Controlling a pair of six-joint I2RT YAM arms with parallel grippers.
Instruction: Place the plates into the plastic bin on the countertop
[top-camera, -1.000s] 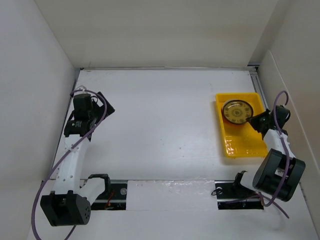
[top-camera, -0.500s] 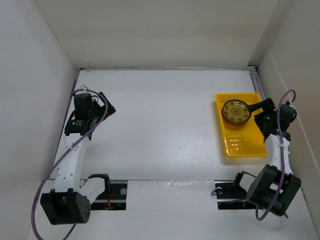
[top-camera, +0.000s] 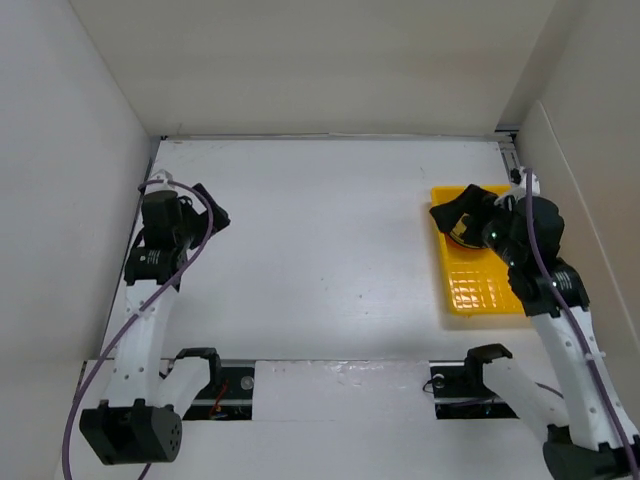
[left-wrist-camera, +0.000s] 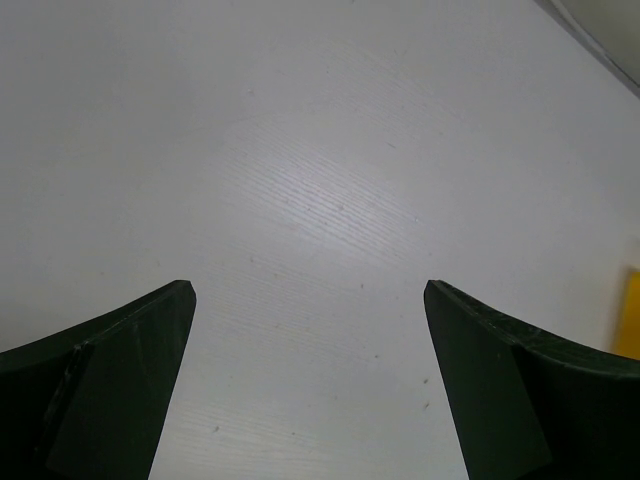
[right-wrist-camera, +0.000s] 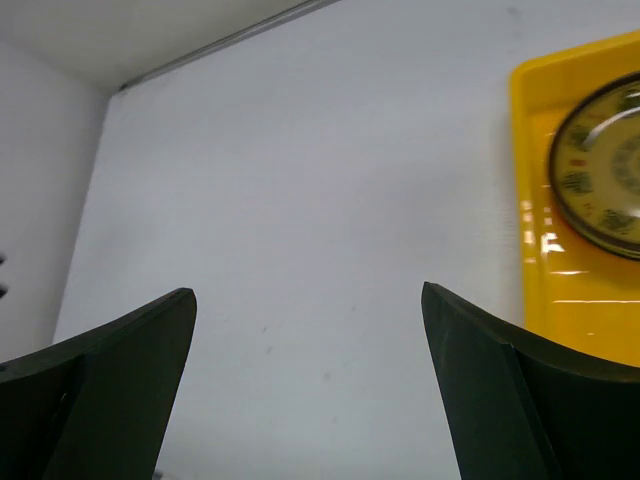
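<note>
A brown-and-yellow patterned plate (right-wrist-camera: 603, 168) lies flat in the far end of the yellow plastic bin (right-wrist-camera: 566, 296). From above, only a sliver of the plate (top-camera: 463, 237) shows below my right gripper (top-camera: 450, 206), which hovers over the bin's (top-camera: 486, 291) far left corner. The right gripper (right-wrist-camera: 308, 300) is open and empty, pointing left across the white countertop (right-wrist-camera: 300, 150). My left gripper (top-camera: 213, 206) sits at the far left, near the wall. In its own view the left gripper (left-wrist-camera: 308, 295) is open over bare countertop (left-wrist-camera: 330, 150). No other plates show.
White walls (top-camera: 90, 150) close the countertop on the left, back and right. A metal rail (top-camera: 330, 372) with both arm bases runs along the near edge. A thin strip of the bin (left-wrist-camera: 632, 312) shows at the right edge of the left wrist view.
My right gripper went from shut to open, leaving the plate in the bin. The right arm rose and swung left over the bin's far end. The left arm barely shifted.
</note>
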